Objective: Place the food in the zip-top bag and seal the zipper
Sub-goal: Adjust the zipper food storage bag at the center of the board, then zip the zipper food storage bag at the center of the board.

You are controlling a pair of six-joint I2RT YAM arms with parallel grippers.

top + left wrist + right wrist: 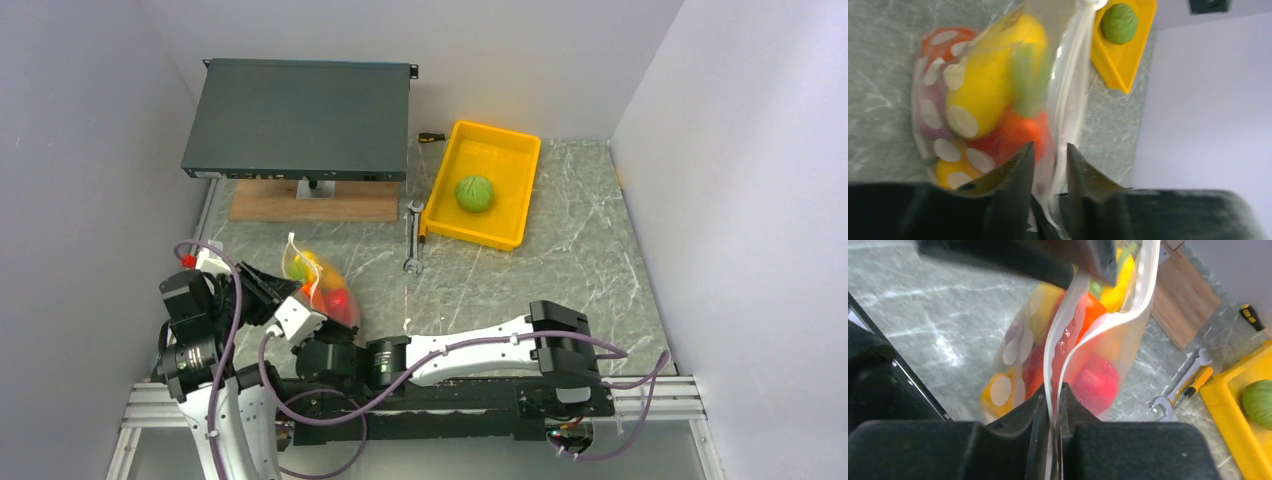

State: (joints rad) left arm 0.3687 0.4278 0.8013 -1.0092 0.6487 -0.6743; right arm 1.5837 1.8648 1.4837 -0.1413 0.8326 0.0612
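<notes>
Right end effector (1055, 390) is clamped on the zipper (1052, 350), whose lips gape above it; left end effector (1049, 147) straddles the edge of the zip-top bag (318, 280), grip unclear. That bag sits at 8 o'clock over the counter (560, 270). Sealing now would strand the cabbage (474, 193) at 1 o'clock; parted lips may misalign.

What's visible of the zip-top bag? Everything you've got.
The zip-top bag is a clear, soft plastic pouch with white round dots, bulging with yellow, orange and red toy food. It is at the near left of the table; resting or lifted, I can't tell. The right gripper pinches one end of its whitish zipper; further along the two strips part, so the mouth is not fully sealed. The edge also runs between the fingers of the left gripper; grip unclear.
</notes>
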